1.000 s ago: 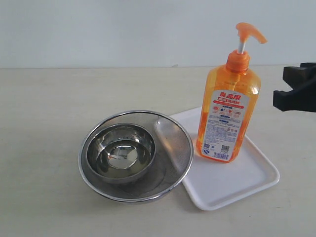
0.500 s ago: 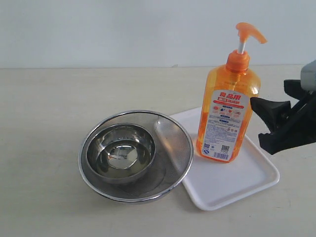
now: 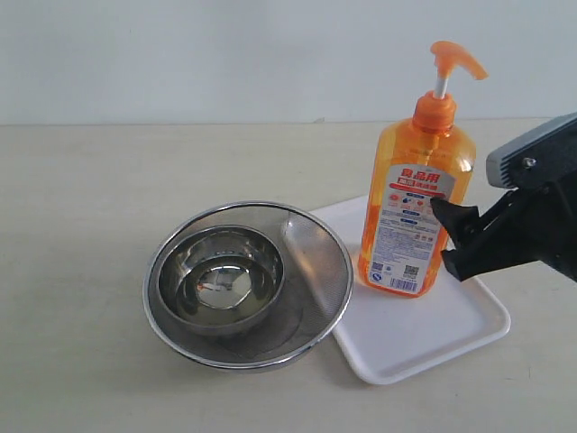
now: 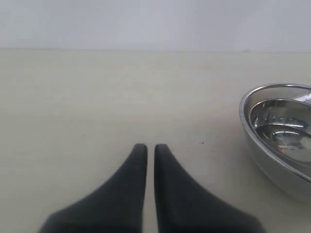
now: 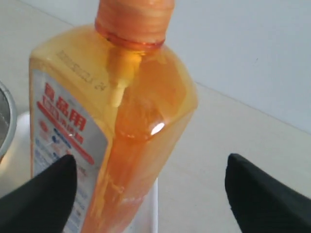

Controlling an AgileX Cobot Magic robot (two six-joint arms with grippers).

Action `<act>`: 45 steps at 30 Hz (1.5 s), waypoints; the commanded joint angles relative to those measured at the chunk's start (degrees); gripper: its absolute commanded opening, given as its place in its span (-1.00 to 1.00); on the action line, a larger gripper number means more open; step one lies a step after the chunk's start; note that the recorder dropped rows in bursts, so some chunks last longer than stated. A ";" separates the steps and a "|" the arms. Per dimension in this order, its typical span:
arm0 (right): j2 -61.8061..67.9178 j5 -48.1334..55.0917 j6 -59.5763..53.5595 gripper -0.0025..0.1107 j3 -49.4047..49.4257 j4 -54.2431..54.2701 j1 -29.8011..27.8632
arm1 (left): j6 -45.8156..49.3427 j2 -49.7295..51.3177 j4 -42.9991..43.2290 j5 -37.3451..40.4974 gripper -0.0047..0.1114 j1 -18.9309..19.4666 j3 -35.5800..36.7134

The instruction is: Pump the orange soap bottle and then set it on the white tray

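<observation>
Right gripper (image 3: 442, 236): jaws are seen spread wide, nothing clamped. The orange soap bottle (image 3: 415, 203) is straddled at label height from the right. In the right wrist view one black finger (image 5: 41, 194) is seen by the label face. The other is seen well off the opposite side, with bare surface showing in the gap. Contact on the label side cannot be told; none is seen on the other side. No grip is made.

Left gripper (image 4: 150, 149): jaws are pressed together with only a thin slit between the tips, nothing held. It is hung over the bare table (image 3: 90, 180), near the mesh strainer (image 3: 317, 262) but apart from it. It is not seen in the exterior view.

Bottle: stood upright on the white tray (image 3: 460, 334), in its far-left part, base inside the rim. The pump head is raised, the white stem is exposed, and the nozzle is pointed right. The label is turned toward the near side.

Tray: laid flat on the table, right of centre. Its left corner is overlapped by the strainer rim. A steel bowl (image 3: 221, 280) is nested in the strainer, toward its left side. Bottle and strainer are set just beside each other; no contact is seen.
</observation>
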 commanded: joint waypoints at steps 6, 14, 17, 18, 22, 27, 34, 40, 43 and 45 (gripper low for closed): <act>5.85 -9.77 -0.62 0.43 -0.10 6.39 0.02 | 0.18 -0.15 -0.25 -0.61 -0.83 0.17 0.16; 7.89 -7.30 2.96 0.43 -2.53 -2.87 0.02 | 0.18 -0.15 -0.25 -0.61 -0.83 0.17 0.16; 8.39 -7.01 6.41 0.43 -2.87 -5.23 0.02 | 0.18 -0.15 -0.25 -0.61 -0.83 0.17 0.16; 8.39 -7.03 7.14 0.42 -2.87 -5.23 0.02 | 0.18 -0.15 -0.25 -0.61 -0.83 0.17 0.16; 8.39 -6.62 11.59 -0.08 -2.87 -10.50 0.02 | 0.18 -0.15 -0.25 -0.61 -0.83 0.17 0.16; 8.39 -6.62 16.44 -0.80 -2.87 -14.40 0.02 | 0.18 -0.15 -0.25 -0.61 -0.83 0.17 0.16; 7.72 -5.41 13.12 -0.64 -2.87 -13.14 0.02 | 0.18 -0.15 -0.25 -0.61 -0.83 0.17 0.16; 7.58 -7.20 10.66 -0.51 -2.87 -5.23 0.02 | 0.18 -0.15 -0.25 -0.61 -0.83 0.17 0.16; 7.58 -6.23 10.66 -0.50 -2.87 -5.23 0.02 | 0.18 -0.15 -0.25 -0.61 -0.83 0.17 0.16; 7.58 -6.76 9.26 -0.50 -2.87 -5.23 0.02 | 0.18 -0.15 -0.25 -0.61 -0.83 0.17 0.16</act>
